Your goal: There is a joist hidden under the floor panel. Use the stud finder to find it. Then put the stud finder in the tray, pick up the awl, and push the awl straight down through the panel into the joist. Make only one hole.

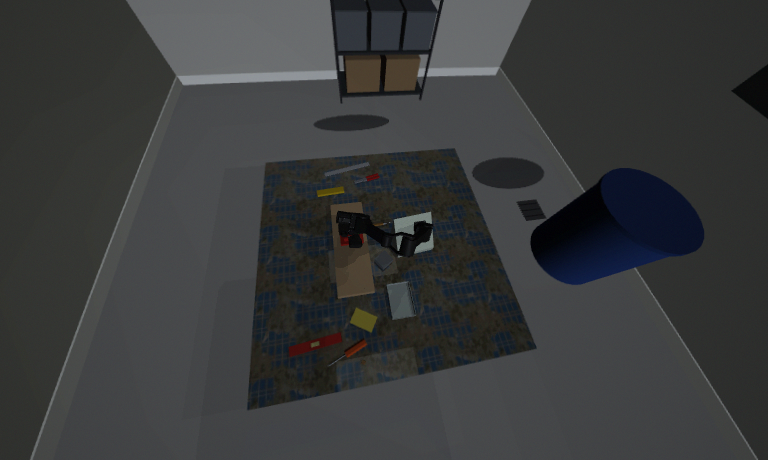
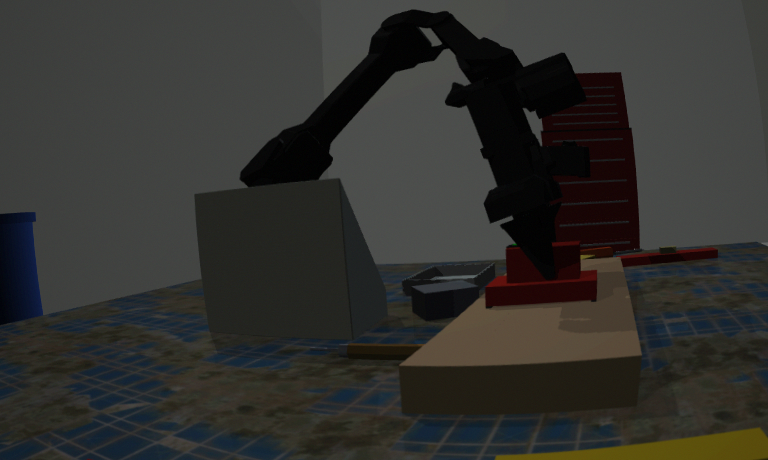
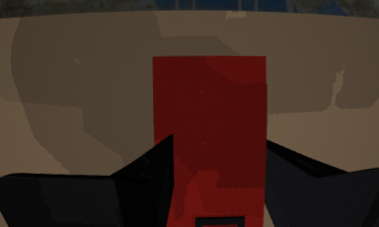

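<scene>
The red stud finder (image 1: 343, 240) (image 2: 498, 291) (image 3: 209, 89) is upright on the tan floor panel (image 1: 355, 277) (image 2: 521, 390) (image 3: 306, 133), toward the panel's end nearest the exterior camera. My gripper (image 2: 549, 275) (image 3: 210, 140) is shut on its raised middle part. A small green spot shows at its top in the exterior view. Its underside looks flush with the panel; a tiny gap cannot be ruled out. The awl (image 1: 380, 225) (image 2: 382, 350) lies on the mat between the panel and the arm's base block, handle toward the panel. The tray (image 1: 400, 301) (image 2: 488, 274) stands beside the panel's far end. No hole shows.
The pale base block (image 1: 427, 246) (image 2: 271, 257) carries the arm. A dark grey block (image 1: 382, 261) (image 2: 444, 299) sits between panel and tray. A yellow pad (image 1: 363, 319), a red level (image 1: 300, 347) (image 2: 690, 254) and an orange screwdriver (image 1: 355, 348) lie past the panel's far end.
</scene>
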Robot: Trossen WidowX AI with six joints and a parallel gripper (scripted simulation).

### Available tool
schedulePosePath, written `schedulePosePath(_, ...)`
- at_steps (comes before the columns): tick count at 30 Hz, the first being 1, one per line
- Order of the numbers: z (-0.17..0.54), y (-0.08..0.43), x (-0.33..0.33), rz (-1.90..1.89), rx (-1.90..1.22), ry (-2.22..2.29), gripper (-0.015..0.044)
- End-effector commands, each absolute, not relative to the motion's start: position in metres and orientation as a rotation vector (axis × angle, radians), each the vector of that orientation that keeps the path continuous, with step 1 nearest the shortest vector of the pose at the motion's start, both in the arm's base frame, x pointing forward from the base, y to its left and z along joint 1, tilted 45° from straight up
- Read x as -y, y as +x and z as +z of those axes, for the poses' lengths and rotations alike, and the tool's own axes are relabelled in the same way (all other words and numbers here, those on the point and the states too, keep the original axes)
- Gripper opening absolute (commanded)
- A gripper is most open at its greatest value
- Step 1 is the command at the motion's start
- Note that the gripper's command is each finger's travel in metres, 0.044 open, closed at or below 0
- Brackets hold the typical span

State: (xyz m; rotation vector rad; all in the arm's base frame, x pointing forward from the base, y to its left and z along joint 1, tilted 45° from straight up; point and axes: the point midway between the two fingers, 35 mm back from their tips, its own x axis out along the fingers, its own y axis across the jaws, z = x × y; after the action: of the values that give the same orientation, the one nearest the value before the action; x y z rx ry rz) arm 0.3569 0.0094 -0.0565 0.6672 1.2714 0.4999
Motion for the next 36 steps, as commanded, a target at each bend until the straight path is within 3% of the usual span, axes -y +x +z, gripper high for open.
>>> schedulePosePath(1,-0.052,0.357,-0.015,0.505,-1.27,0.674,0.0)
schedulePosePath(36,-0.012,0.358,-0.055,0.507,-1.27,0.677,0.0)
